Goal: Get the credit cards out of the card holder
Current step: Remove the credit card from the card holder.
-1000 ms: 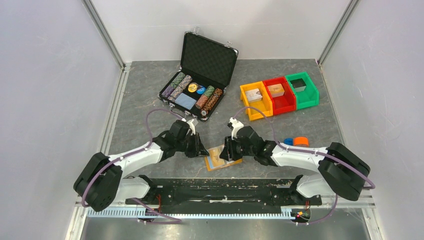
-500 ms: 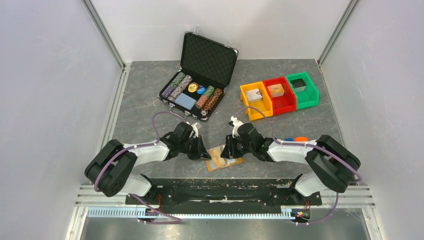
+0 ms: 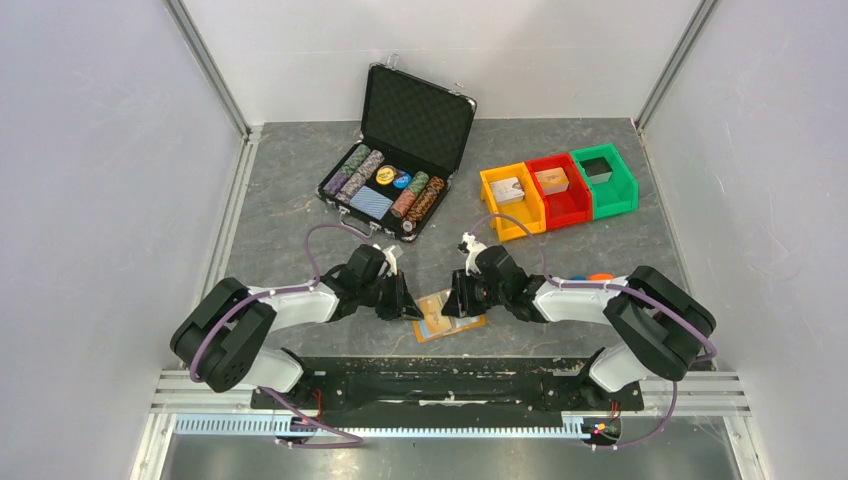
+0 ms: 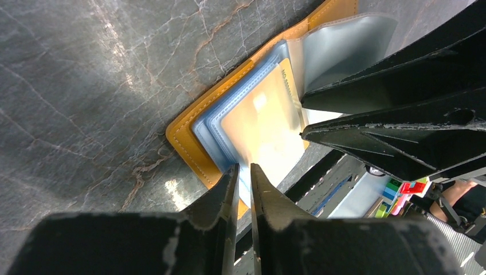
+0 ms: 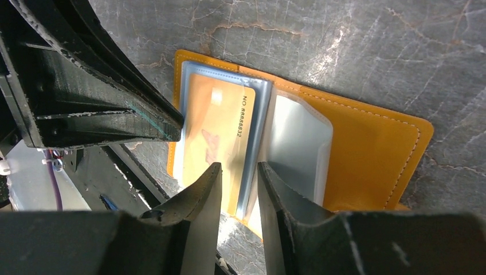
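Observation:
The orange card holder (image 3: 470, 322) lies open on the table between both grippers. In the right wrist view the card holder (image 5: 372, 154) shows clear sleeves, and a pale beige printed credit card (image 5: 220, 123) sits inside one. In the left wrist view the card (image 4: 263, 123) lies over blue-edged sleeves on the holder (image 4: 189, 123). My left gripper (image 4: 245, 172) has its jaws almost together at the holder's left edge (image 3: 408, 308). My right gripper (image 5: 238, 172) is slightly open over the sleeve fold (image 3: 452, 305). The light blue card is not clearly visible.
An open black chip case (image 3: 400, 160) stands at the back. The orange bin (image 3: 512, 200), red bin (image 3: 558, 190) and green bin (image 3: 603, 180) sit back right. Small blue and orange round things (image 3: 600, 278) lie beside the right arm. A black rail (image 3: 430, 380) runs along the near edge.
Both arms have drawn their elbows in toward the middle. Both grippers have stayed at the card holder, which has not moved.

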You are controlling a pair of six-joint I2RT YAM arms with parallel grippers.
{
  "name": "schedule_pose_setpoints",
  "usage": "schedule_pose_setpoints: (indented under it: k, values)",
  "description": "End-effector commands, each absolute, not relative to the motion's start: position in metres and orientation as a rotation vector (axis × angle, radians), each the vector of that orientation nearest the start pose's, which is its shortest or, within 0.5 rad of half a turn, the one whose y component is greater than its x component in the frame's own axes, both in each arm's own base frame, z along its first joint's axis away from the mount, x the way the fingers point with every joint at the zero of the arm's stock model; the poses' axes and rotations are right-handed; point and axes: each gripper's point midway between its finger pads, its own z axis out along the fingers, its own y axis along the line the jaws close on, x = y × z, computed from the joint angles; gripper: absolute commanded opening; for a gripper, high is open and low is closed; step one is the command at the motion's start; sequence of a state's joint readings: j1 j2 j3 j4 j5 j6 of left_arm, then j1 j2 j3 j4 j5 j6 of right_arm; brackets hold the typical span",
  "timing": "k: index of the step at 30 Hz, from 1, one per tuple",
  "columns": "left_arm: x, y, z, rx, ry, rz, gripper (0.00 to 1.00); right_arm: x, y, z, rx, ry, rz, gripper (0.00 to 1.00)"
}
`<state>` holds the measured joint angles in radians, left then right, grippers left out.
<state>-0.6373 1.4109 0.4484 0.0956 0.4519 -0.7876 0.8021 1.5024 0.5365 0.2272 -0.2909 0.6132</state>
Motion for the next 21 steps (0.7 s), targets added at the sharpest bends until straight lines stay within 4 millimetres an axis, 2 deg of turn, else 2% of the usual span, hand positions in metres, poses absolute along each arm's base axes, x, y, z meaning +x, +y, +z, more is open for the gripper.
schedule_pose_setpoints:
  k: [1,10,13,17,21]
  values:
    - [0.162,-0.247,0.013,0.009,2.718,-1.074,0.21,0.182,0.297,0.023,-0.387,2.496,1.016,0.30]
    - [0.159,-0.246,0.010,0.006,2.726,-1.076,0.22,0.170,0.306,0.022,-0.351,2.495,1.184,0.24]
    - [0.158,-0.246,0.008,0.003,2.727,-1.079,0.21,0.169,0.307,0.025,-0.335,2.454,1.245,0.17]
    - [0.157,-0.244,0.007,-0.003,2.730,-1.074,0.21,0.167,0.307,0.033,-0.312,2.395,1.347,0.00]
    - [0.157,-0.244,0.007,-0.008,2.732,-1.070,0.21,0.165,0.305,0.042,-0.270,2.351,1.444,0.00]
